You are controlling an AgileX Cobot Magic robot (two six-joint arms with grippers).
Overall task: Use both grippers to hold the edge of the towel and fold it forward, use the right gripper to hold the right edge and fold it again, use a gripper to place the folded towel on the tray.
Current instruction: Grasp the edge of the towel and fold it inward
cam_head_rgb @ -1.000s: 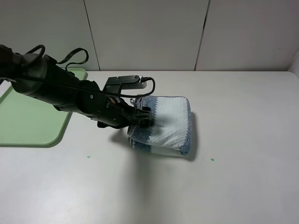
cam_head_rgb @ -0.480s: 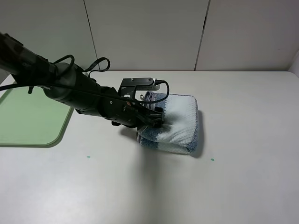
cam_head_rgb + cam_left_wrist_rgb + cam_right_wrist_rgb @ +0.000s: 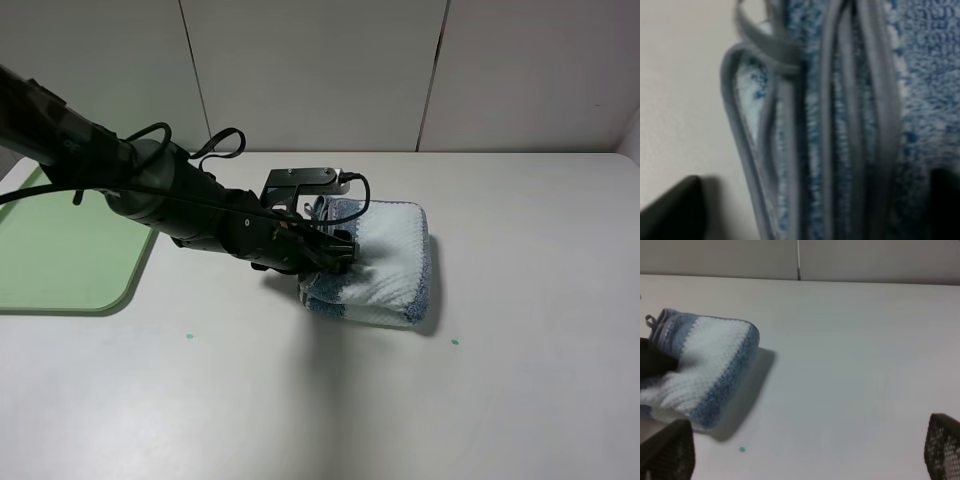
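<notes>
Mostly hidden, the left gripper (image 3: 342, 254) presses into the folded towel (image 3: 385, 262) on the bench (image 3: 520, 300); whether it grips or stands loose cannot be told; the right gripper (image 3: 805, 467) is spread wide, only its fingertips (image 3: 942, 447) visible; the tray (image 3: 60, 270) is cut off

Soft cloth on a matt table, hard plastic beside it.
I see the towel (image 3: 385, 262) as thick, nubby waffle cloth with a smoother flat-woven grey hem (image 3: 840, 125); the tray (image 3: 60, 255) at the left looks like smooth light-green plastic with a faint sheen, the table (image 3: 520, 300) is smooth and matt, and the left gripper (image 3: 340, 255) is dull black.
</notes>
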